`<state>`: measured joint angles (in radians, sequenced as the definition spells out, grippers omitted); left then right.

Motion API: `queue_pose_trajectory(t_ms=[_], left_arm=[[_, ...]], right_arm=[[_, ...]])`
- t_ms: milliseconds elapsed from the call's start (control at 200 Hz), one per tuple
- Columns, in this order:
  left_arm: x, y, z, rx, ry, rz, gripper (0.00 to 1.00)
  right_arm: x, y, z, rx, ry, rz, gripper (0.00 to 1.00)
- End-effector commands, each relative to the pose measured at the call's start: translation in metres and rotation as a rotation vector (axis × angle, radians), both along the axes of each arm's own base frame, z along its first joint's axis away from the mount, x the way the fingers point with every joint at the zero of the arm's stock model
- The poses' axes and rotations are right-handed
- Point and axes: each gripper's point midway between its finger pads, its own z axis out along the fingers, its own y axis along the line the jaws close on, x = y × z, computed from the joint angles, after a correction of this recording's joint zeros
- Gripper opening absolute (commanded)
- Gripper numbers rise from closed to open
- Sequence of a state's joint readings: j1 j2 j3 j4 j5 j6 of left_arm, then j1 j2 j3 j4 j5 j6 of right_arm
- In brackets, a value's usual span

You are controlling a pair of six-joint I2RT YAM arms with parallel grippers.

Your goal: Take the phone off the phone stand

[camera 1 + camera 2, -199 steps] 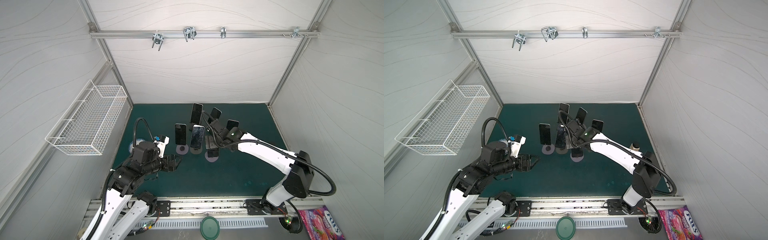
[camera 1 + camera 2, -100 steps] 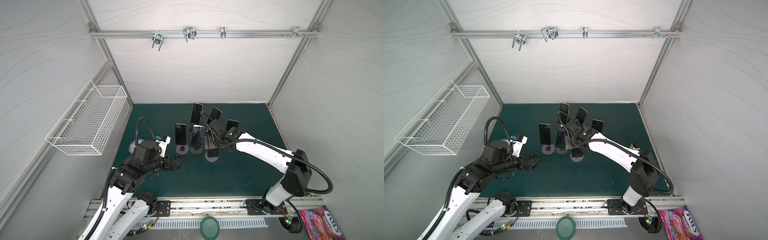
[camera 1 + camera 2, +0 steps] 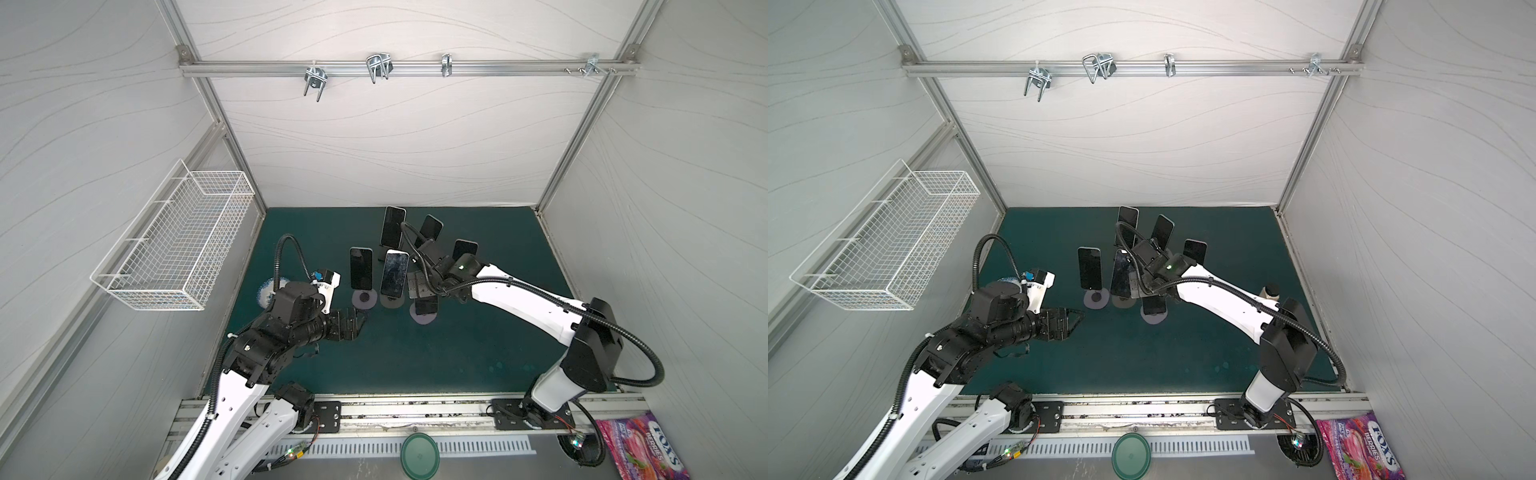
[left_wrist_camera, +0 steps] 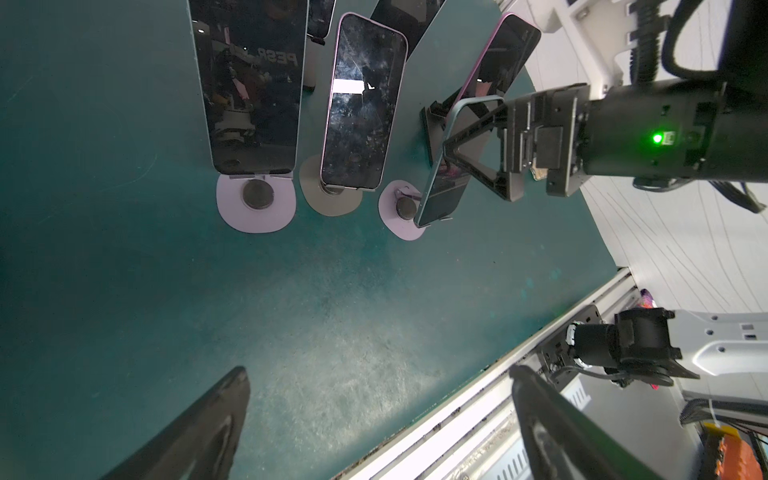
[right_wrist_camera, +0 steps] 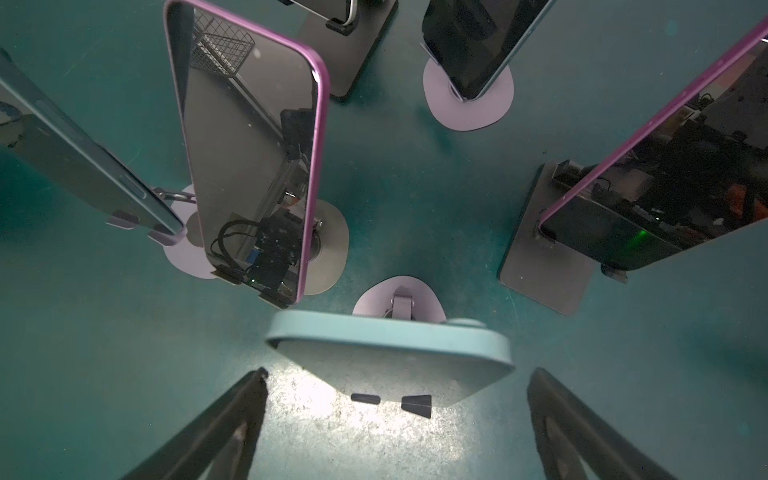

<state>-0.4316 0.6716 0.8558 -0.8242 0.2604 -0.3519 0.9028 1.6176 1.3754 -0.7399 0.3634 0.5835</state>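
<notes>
Two claws, both spread: the right gripper (image 5: pixel 399 374) brackets the blue-cased phone (image 5: pixel 390 345) on its lilac stand (image 5: pixel 376 297); the left gripper (image 3: pixel 355 324) hovers over the mat's (image 3: pixel 415 357) left half.

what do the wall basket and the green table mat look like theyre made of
Wire basket: likely metal wire coated white, going by its thin welded grid. Table mat: matte dark teal sheet, perhaps rubber or felt; worn pale patches show on it.
</notes>
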Motion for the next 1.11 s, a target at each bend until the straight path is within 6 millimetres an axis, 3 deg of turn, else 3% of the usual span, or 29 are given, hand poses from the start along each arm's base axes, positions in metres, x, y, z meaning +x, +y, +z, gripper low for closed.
queue_pose_trajectory(t_ms=[0, 190, 850, 1100], left_arm=[[0.01, -0.008, 0.014, -0.024, -0.062, -0.009, 0.99], [0.013, -0.007, 0.021, 0.008, -0.095, -0.021, 0.99], [0.005, -0.005, 0.017, 0.016, -0.068, -0.023, 0.99], [0.007, -0.011, 0.015, 0.025, -0.063, -0.048, 0.99]], right_arm=[[0.003, 0.003, 0.002, 0.021, -0.003, -0.017, 0.99], [0.006, 0.004, 0.001, 0.02, -0.008, -0.019, 0.99], [0.005, 0.003, -0.008, -0.003, 0.0, -0.029, 0.99], [0.007, 0.012, -0.014, 0.006, 0.015, -0.024, 0.99]])
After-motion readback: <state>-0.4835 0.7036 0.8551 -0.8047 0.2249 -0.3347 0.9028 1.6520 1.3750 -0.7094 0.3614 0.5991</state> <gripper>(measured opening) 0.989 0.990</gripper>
